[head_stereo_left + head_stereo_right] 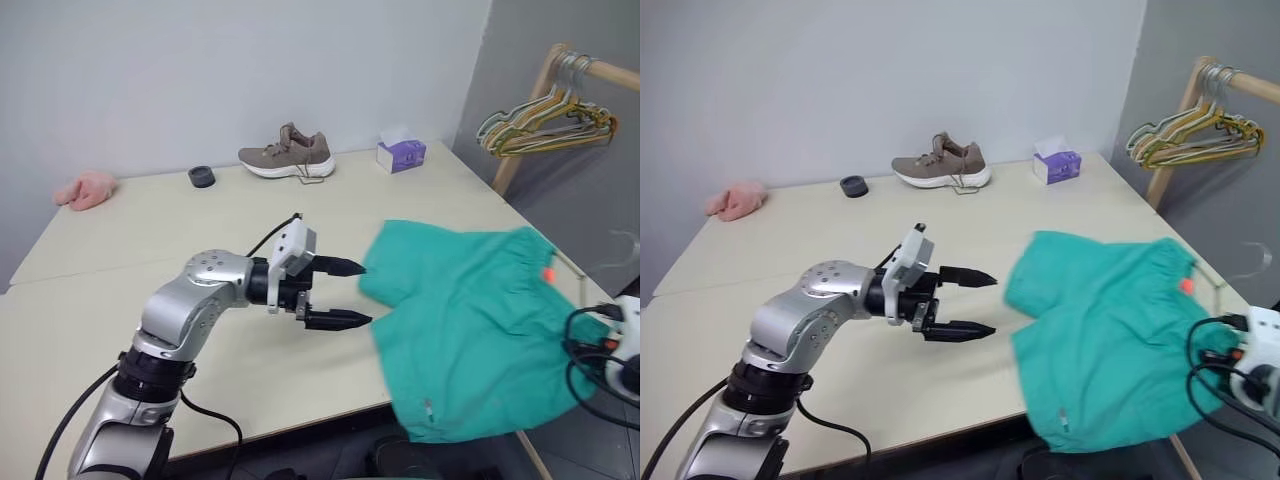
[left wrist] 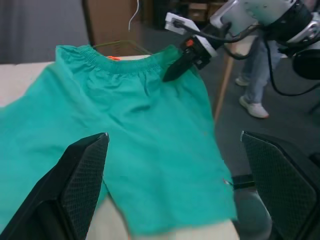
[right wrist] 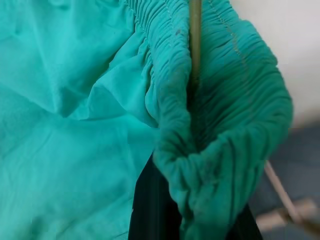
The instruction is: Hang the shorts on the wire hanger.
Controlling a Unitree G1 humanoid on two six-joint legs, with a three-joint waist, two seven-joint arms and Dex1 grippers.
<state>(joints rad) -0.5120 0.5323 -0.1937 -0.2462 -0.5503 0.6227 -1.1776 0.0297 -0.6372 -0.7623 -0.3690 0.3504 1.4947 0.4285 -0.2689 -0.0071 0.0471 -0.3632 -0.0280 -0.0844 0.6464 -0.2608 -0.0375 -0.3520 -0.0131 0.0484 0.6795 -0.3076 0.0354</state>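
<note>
step: I'm moving the shorts with the wire hanger (image 3: 195,45) inside the waistband; I'd keep the right pinch firm, or it may slip off.
shorts (image 1: 470,330): spread over the table (image 1: 200,230) corner on my right side, one leg hanging past the front edge.
right gripper (image 2: 175,70): clamped on the gathered waistband, wire running through the fold.
left gripper (image 1: 335,292): jaws wide, nothing held, just beside the near leg hem, apart from it.
next: I'd bring the left in for the opposite waistband side.
</note>
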